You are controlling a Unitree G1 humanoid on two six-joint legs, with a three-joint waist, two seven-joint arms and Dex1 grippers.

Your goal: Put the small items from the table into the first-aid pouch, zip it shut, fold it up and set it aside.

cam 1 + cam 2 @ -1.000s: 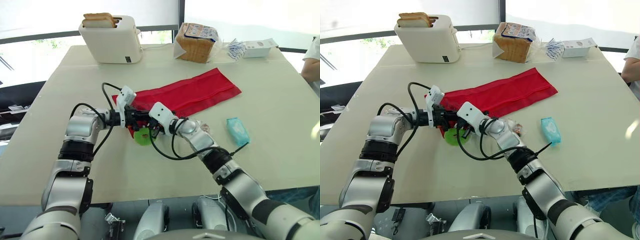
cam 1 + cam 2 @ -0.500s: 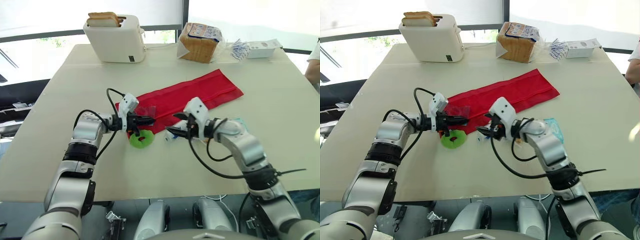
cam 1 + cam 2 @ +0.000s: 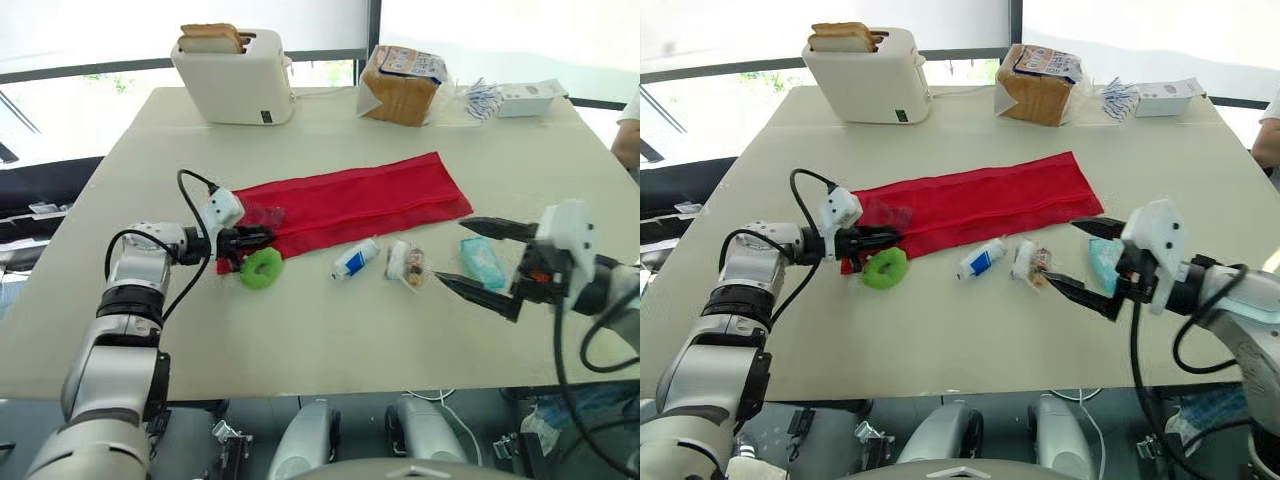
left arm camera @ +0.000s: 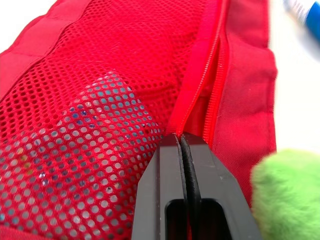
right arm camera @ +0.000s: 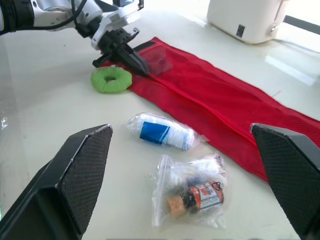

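Since the left gripper (image 3: 258,238) pinches the pouch (image 3: 370,200) by its zipper edge, likely steadying its mouth, the right gripper (image 3: 452,250) hangs spread wide by the table's (image 3: 300,345) right edge.

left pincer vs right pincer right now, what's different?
The left pincer is shut, pinching the red pouch at its zip end; the right pincer is wide open and holds nothing. The left pincer sits at the pouch's end beside the green ring; the right pincer hangs clear of the pouch, near the teal pack and clear bag. Both have two black fingers.
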